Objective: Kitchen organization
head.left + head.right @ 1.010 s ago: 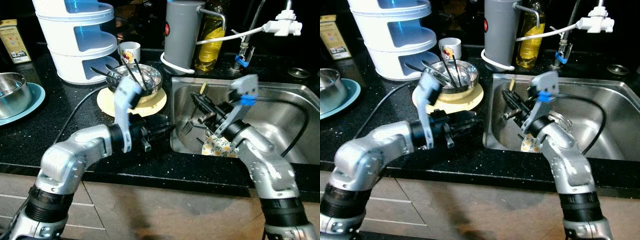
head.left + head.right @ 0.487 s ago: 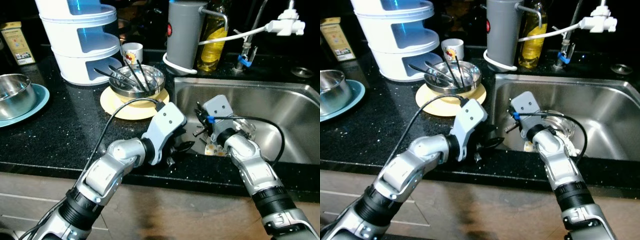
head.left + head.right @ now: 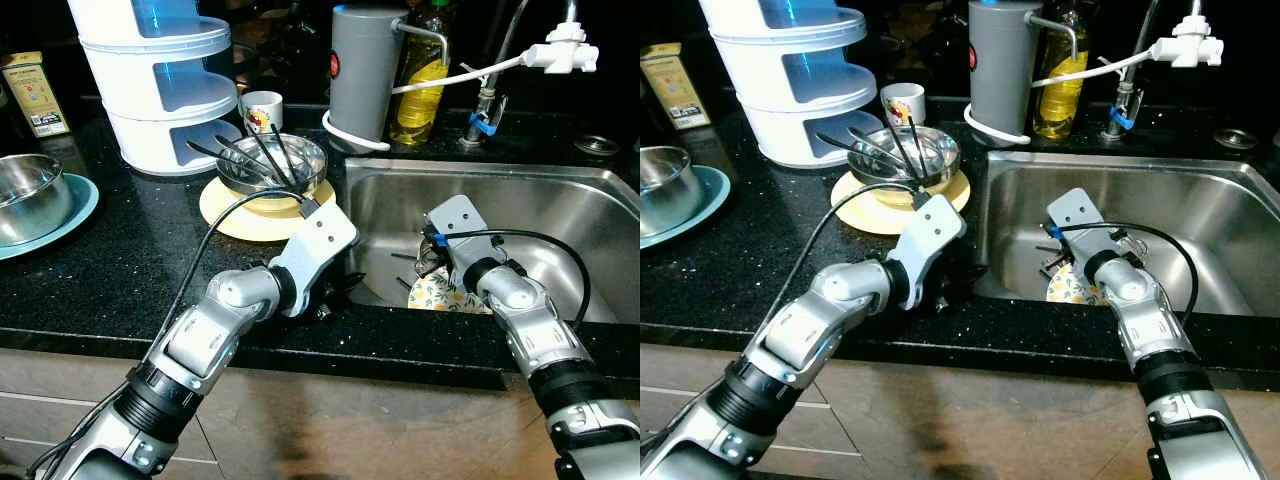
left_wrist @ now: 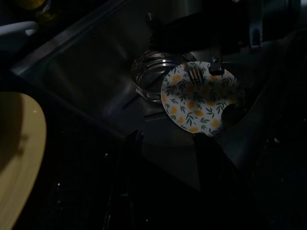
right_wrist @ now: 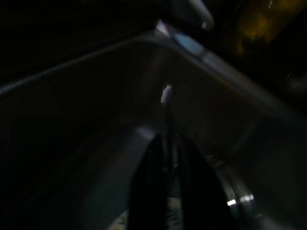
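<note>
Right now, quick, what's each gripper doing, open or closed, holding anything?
Left gripper: open, empty, at the counter edge by the sink.
Right gripper: shut on a thin utensil, down inside the sink.

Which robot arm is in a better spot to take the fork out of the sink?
Probably the right. The right gripper is down inside the sink, holding the fork just above the flowered plate. The left gripper sits at the counter's edge beside the sink, jaws open.
</note>
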Robot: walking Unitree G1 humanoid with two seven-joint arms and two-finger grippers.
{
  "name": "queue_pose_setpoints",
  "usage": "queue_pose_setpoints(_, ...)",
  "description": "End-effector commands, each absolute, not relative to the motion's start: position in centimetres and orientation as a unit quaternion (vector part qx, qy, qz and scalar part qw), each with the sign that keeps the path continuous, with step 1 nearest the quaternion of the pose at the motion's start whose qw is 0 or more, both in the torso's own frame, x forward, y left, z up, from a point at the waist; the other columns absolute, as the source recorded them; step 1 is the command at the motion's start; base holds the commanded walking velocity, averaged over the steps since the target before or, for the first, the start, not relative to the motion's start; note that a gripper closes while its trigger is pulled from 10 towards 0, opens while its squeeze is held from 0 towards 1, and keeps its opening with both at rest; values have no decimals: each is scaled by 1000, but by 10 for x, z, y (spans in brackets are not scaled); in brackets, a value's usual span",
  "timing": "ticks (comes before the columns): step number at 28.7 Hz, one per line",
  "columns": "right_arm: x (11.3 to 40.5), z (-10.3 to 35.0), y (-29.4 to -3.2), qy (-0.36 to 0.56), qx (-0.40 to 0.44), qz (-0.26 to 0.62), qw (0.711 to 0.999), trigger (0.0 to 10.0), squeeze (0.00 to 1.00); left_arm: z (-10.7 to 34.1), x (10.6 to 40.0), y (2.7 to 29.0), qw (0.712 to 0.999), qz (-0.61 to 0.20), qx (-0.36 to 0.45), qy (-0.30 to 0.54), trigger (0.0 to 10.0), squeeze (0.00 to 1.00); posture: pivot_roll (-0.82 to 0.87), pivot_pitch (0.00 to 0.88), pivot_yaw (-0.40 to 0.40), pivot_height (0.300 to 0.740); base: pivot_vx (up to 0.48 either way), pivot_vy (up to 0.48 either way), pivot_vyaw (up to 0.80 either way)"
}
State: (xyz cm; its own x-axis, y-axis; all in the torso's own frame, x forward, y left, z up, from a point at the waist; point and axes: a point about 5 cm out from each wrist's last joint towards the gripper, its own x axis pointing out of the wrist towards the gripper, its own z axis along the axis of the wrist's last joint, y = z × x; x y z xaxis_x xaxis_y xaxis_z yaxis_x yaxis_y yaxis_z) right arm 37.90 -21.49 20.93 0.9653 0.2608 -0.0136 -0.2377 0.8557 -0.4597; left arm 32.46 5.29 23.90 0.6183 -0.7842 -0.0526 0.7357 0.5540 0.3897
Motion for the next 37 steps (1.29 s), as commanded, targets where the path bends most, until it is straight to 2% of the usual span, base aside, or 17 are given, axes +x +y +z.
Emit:
queue_pose_setpoints(1,381,209,-214,-11,-200,137,970,10000,1000,241,326,55,879,-434,188,-64,10000,0,-38,105,13,740,0,0,0)
queue_pose_setpoints(4,383,211,-210,-11,-181,142,973,10000,1000,242,326,55,879,-438,178,-64,10000,0,-33,105,10,740,0,0,0)
queue_pose_setpoints(5,384,214,-208,-16,-165,143,976,10000,486,245,325,56,878,-442,172,-67,10000,0,-33,105,8,740,0,0,0)
queue_pose_setpoints(6,384,214,-208,-16,-165,143,976,10000,486,245,325,56,878,-442,172,-67,10000,0,-33,105,8,740,0,0,0)
queue_pose_setpoints(7,385,218,-207,-23,-142,144,979,10000,0,247,324,57,877,-446,162,-71,10000,0,-33,107,7,740,0,0,0)
queue_pose_setpoints(9,386,237,-205,-60,-63,143,986,10000,0,263,318,66,874,-460,127,-87,10000,0,-35,107,4,740,0,0,0)
queue_pose_setpoints(13,385,245,-205,-75,-41,143,986,10000,0,270,316,69,875,-460,118,-96,10000,0,-33,109,-2,740,0,0,0)
queue_pose_setpoints(15,381,257,-203,-102,8,152,983,10000,0,284,309,79,871,-469,91,-111,10000,0,-30,109,-9,740,0,0,0)
queue_pose_setpoints(19,368,271,-199,-136,64,185,971,10000,0,308,277,127,826,-550,67,-103,10000,0,-29,113,-15,740,0,0,0)
queue_pose_setpoints(21,366,272,-199,-139,70,187,970,10000,0,312,274,137,827,-547,77,-100,10000,0,-28,115,-19,740,0,0,0)
queue_pose_setpoints(23,363,272,-198,-142,82,191,968,10000,0,326,294,181,894,-401,176,-93,10000,0,-22,118,-25,740,0,0,0)
queue_pose_setpoints(24,362,272,-198,-141,88,192,967,10000,0,331,304,203,913,-311,254,-75,10000,0,-13,117,-32,740,0,0,0)
queue_pose_setpoints(25,362,272,-198,-141,88,192,967,10000,0,331,304,203,913,-311,254,-75,10000,0,-13,117,-32,740,0,0,0)
queue_pose_setpoints(27,360,272,-194,-141,88,199,966,10000,0,345,316,248,924,-150,349,-37,10000,0,0,121,-41,740,0,0,0)
queue_pose_setpoints(35,356,280,-187,-150,93,211,961,10000,0,364,315,283,932,-32,362,-16,10000,0,1,128,-40,740,0,0,0)
queue_pose_setpoints(36,356,282,-187,-150,93,210,962,10000,0,364,313,289,933,-10,360,4,10000,82,1,132,-39,740,0,0,0)
queue_pose_setpoints(37,356,282,-187,-150,93,210,962,10000,0,364,313,289,933,-10,360,4,10000,82,1,132,-39,740,0,0,0)
